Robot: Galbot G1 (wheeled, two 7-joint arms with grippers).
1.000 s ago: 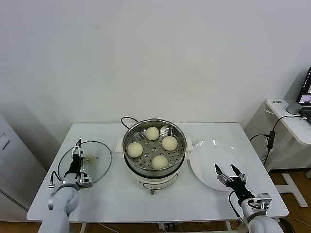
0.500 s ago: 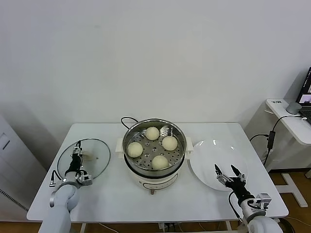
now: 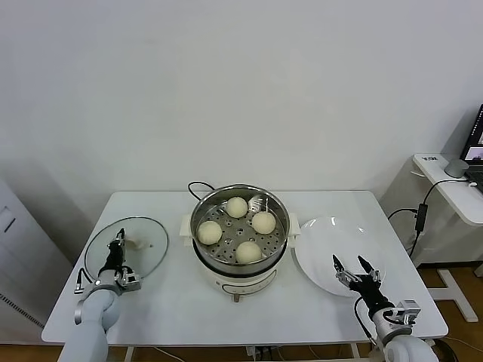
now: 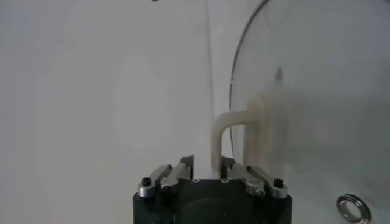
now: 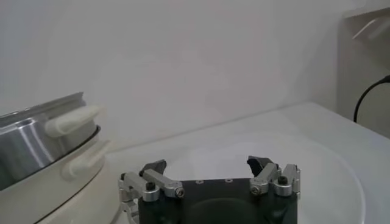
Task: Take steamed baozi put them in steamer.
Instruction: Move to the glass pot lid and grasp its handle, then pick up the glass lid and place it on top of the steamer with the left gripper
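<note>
Four cream-white baozi lie in the steamer point(image 3: 281, 208): one at the back point(image 3: 237, 207), one on the left point(image 3: 210, 231), one on the right point(image 3: 263, 222), one in front point(image 3: 248, 251). The steamer's steel wall and a white side handle show in the right wrist view point(image 5: 36, 140). My left gripper point(image 3: 118, 247) point(image 4: 207, 165) is shut on the pale handle point(image 4: 234, 122) of the glass lid point(image 3: 147, 240) point(image 4: 317, 91), left of the steamer. My right gripper point(image 3: 352, 265) point(image 5: 210, 164) is open and empty over the white plate point(image 3: 321, 237) point(image 5: 323, 170).
A black cable point(image 3: 198, 185) runs behind the steamer. The white table's front edge point(image 3: 241, 341) is close to both arms. A side desk point(image 3: 453, 185) with a laptop and a mouse stands at the far right.
My left gripper has moved the glass lid a little to the left and closed on its handle. The right gripper and the baozi have not moved.
</note>
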